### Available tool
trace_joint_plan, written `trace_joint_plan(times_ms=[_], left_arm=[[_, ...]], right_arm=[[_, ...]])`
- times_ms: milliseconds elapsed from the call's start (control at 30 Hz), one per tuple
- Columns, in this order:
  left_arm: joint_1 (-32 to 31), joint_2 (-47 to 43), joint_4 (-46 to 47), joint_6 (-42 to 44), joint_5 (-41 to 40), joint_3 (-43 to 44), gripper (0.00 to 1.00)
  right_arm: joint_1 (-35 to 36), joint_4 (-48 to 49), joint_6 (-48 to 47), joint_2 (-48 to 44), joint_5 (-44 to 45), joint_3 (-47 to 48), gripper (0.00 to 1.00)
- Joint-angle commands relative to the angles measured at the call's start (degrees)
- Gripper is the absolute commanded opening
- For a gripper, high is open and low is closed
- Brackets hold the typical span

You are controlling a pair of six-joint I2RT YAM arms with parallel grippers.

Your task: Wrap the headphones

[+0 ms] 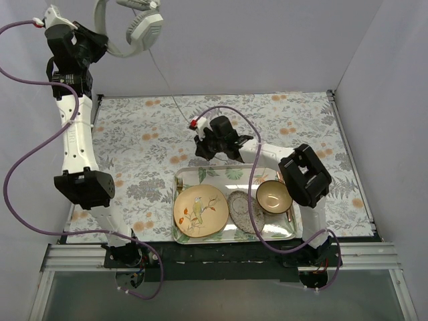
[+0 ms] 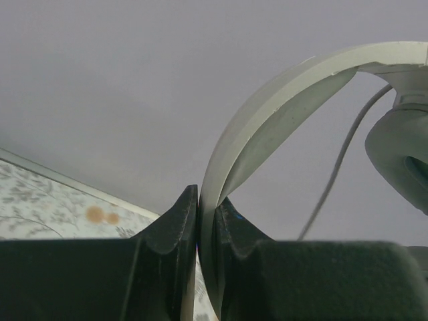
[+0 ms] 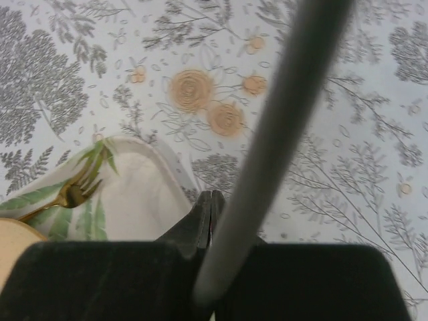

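The light grey headphones (image 1: 130,27) hang high at the back left, above the table. My left gripper (image 1: 100,41) is shut on the headband (image 2: 267,114), which is pinched between the jaws (image 2: 206,200). One ear cup (image 2: 401,147) shows at the right. The thin grey cable (image 1: 167,83) runs taut from the ear cup down to my right gripper (image 1: 200,148) at the table's middle. In the right wrist view the jaws (image 3: 211,197) are closed, and the blurred cable (image 3: 281,120) rises from them close past the camera.
A leaf-print tray (image 1: 234,175) sits at the front centre. It holds a yellow bird plate (image 1: 200,210), a speckled oval dish (image 1: 239,208), a tan bowl (image 1: 273,196) and a gold fork (image 3: 67,194). Its corner (image 3: 144,194) lies just beside my right fingertips.
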Motion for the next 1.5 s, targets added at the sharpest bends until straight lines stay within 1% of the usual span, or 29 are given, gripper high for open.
trace_joint_plan(times_ms=[0,100,167,267,300,433,500,533,567,600,633,667,700,733,767,833,867,900,967,1000,1033,1100,1200,1233,1300,1333,1400,1433,1467], left_arm=[[0.9,-1.0,11.0,0.7,-12.3,-2.1,0.0],[1.0,-0.3,16.3,5.3,-17.8,-6.1,0.0],[0.9,0.3,19.3,9.3,-20.9,-7.7,0.0],[1.0,0.4,22.7,11.7,-21.2,-12.7,0.0],[0.9,0.4,23.3,11.9,-21.1,-14.7,0.0],[0.6,1.8,26.9,15.5,-22.8,-18.5,0.0],[-0.1,2.3,28.0,20.0,-24.4,-20.4,0.0],[-1.4,2.4,31.7,22.1,-25.1,-23.3,0.0],[-2.2,1.8,34.0,25.2,-26.2,-25.3,0.0],[-2.9,1.3,36.7,31.1,-27.1,-27.5,0.0],[-3.9,0.8,42.5,35.0,-28.3,-30.4,0.0],[-5.9,-0.3,45.5,38.6,-28.9,-35.1,0.0],[-7.0,-0.8,48.4,46.0,-29.4,-37.9,0.0],[-7.3,-1.3,53.8,49.4,-29.8,-40.3,0.0],[-10.9,-1.8,56.5,52.3,-29.8,-45.7,0.0],[-12.9,-4.2,62.3,59.5,-28.4,-50.6,0.0],[-14.5,-5.1,63.0,61.3,-25.5,-53.1,0.0],[-15.2,-6.8,63.1,62.4,-24.1,-56.1,0.0],[-16.3,-8.2,59.5,63.1,-20.3,-57.7,0.0],[-16.7,-8.6,57.3,62.9,-19.0,-57.7,0.0],[-17.1,-9.6,52.7,62.6,-17.6,-57.7,0.0],[-17.9,-10.3,48.4,62.3,-13.9,-57.8,0.0],[-20.5,-12.6,42.2,63.6,-10.1,-58.8,0.0],[-21.5,-13.3,38.1,63.5,-9.3,-59.1,0.0],[-22.4,-15.1,33.5,62.4,-3.4,-59.1,0.0],[-23.5,-15.6,29.9,62.2,-2.3,-59.2,0.0],[-24.8,-16.6,28.6,60.8,-2.0,-59.3,0.0],[-25.4,-16.5,25.3,59.4,-1.5,-59.0,0.0],[-25.5,-15.9,23.9,57.5,-1.0,-56.5,0.0]], right_arm=[[5.1,-12.2,-7.0,1.0,2.9,5.7,0.01],[9.4,-18.2,-11.4,1.8,6.3,10.3,0.01],[11.4,-19.8,-13.0,1.0,8.5,11.9,0.01],[12.5,-23.0,-13.8,0.5,7.8,14.1,0.01],[12.8,-24.3,-14.1,0.5,7.5,16.4,0.01],[15.5,-32.2,-16.4,0.4,8.7,22.2,0.01],[16.5,-34.8,-18.1,0.1,9.0,25.8,0.01],[17.3,-36.2,-18.5,-0.1,9.6,26.9,0.01],[17.3,-38.2,-18.5,-0.7,10.1,27.8,0.01],[17.2,-38.7,-18.6,-1.2,10.6,28.7,0.01],[17.2,-39.0,-18.6,-1.8,12.4,29.4,0.01],[17.2,-39.3,-18.8,-3.4,13.7,29.5,0.01],[17.2,-39.3,-19.1,-4.3,14.9,29.7,0.01],[17.1,-39.3,-19.8,-5.1,16.7,30.4,0.01],[17.0,-39.4,-20.3,-6.3,18.8,30.8,0.01],[15.8,-39.6,-21.0,-7.3,21.9,31.8,0.01],[15.2,-39.8,-21.0,-7.7,22.8,33.6,0.01],[14.3,-40.6,-21.0,-7.8,23.8,34.7,0.01],[11.4,-41.0,-20.7,-8.0,25.6,37.2,0.01],[10.4,-41.2,-20.5,-8.1,26.2,37.9,0.01],[7.9,-41.1,-20.3,-8.0,26.9,38.8,0.01],[5.3,-41.1,-19.3,-7.9,26.5,41.5,0.01],[0.3,-40.1,-18.4,-7.8,26.5,43.0,0.01],[-2.0,-39.5,-18.1,-7.8,26.8,43.0,0.01],[-4.7,-38.5,-16.6,-7.8,25.6,43.4,0.01],[-7.0,-38.4,-16.0,-7.8,23.9,43.5,0.01],[-8.6,-37.9,-15.7,-7.7,22.8,44.2,0.01],[-8.9,-37.7,-16.3,-7.8,22.5,44.5,0.01],[-9.1,-37.3,-16.7,-8.1,22.6,44.3,0.01]])
